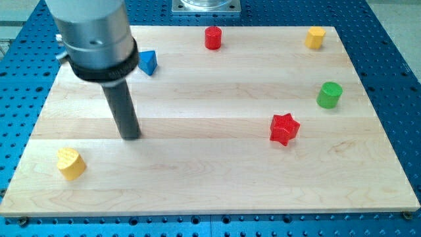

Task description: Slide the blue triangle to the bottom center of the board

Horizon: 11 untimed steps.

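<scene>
A pale wooden board [217, 191] lies on a blue perforated metal bench [395, 39], and that is all the workspace I have on screen. My arm has no fingers to open or close and holds nothing; it ends in a straight dark rod, and my tip [131, 136] rests on bare wood in the view's left half, touching no block.

The blue triangular block [148, 62] I am meant to move sits near the view's top left, just to the right of the arm's grey collar and above my tip. My tip is therefore on the wrong side of it: to send it toward the bottom centre, I judge I must first get round above it and push down and to the right.

The other pieces are scattered well apart: a red cylinder [212, 37] at the top edge, a yellow hexagonal block [315, 37] at the top right, a green cylinder [329, 95] on the right, a red star [284, 128] right of centre, and a yellow block [70, 163], perhaps heart-shaped, at the lower left. None stands in the likely path, I think.
</scene>
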Each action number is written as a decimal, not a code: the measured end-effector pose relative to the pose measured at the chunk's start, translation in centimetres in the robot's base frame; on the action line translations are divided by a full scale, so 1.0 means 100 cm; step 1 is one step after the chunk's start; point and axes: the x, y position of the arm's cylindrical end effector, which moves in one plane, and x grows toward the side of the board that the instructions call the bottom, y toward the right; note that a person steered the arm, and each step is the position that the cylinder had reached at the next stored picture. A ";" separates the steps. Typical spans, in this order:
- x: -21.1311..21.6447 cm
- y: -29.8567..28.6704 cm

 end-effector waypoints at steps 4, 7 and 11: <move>-0.158 -0.010; -0.131 0.052; -0.069 0.075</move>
